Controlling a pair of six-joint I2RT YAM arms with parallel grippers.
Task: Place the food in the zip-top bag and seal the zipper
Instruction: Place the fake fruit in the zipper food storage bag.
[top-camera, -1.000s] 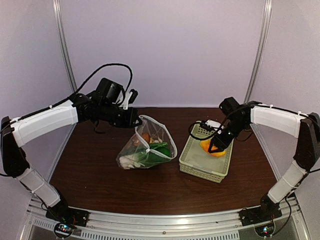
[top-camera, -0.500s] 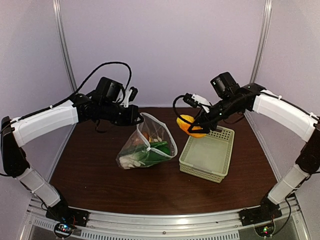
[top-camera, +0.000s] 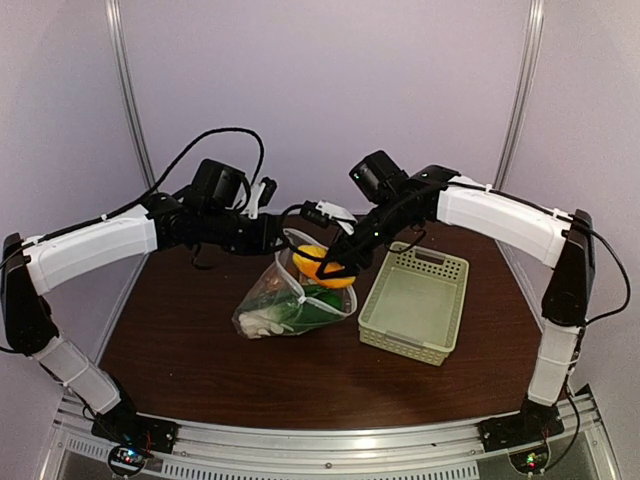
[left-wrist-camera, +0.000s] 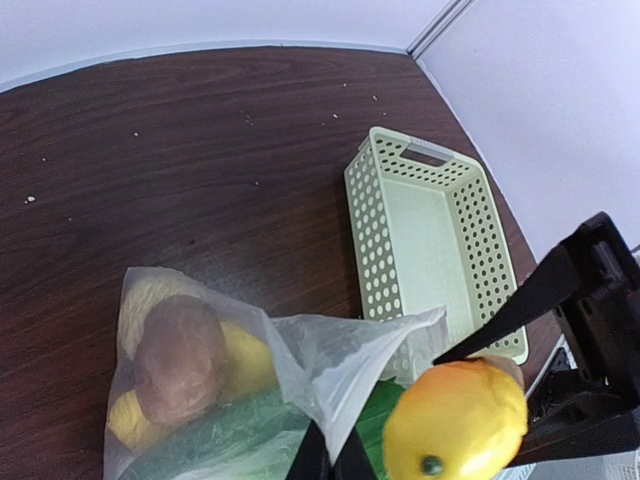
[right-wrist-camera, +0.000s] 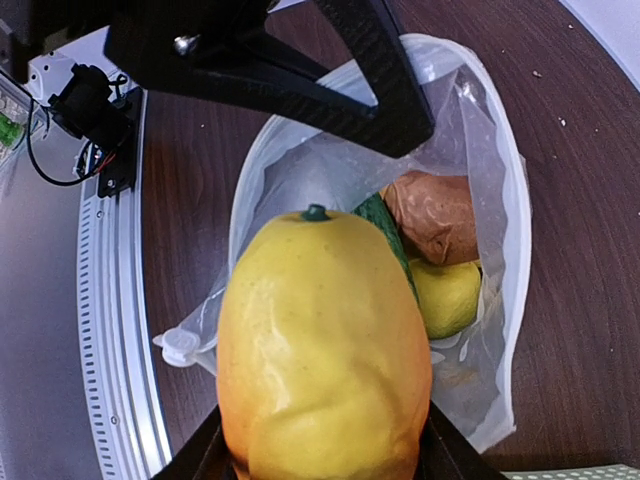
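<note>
1. Fruit in the right jaws: an orange-yellow piece (top-camera: 325, 266) with a small green stem end, clamped between the black fingers; in the right wrist view it fills the lower middle of the frame
2. I see this piece hanging at the centre of the top view, right over the open mouth of the zip-top bag (top-camera: 295, 298); I cannot tell whether it touches the film
3. The left jaws are pinched together on the upper left edge of the bag's mouth, holding that edge up; in the left wrist view the film runs down between the two fingers at the bottom middle of the frame
4. The bag's bottom rests on the dark brown surface (top-camera: 180, 340), left of centre, and its mouth gapes wide, unsealed
5. Inside the bag I make out a brown round piece (right-wrist-camera: 435, 215), a lemon (right-wrist-camera: 447, 295) just below it in the frame, a dark green cucumber (right-wrist-camera: 384, 222) beside them, and a leafy vegetable (top-camera: 305, 308) low in the bag
6. The pale green basket (top-camera: 400, 342) sits on the surface just to the right of the bag, near it; I cannot tell if the two touch
</note>
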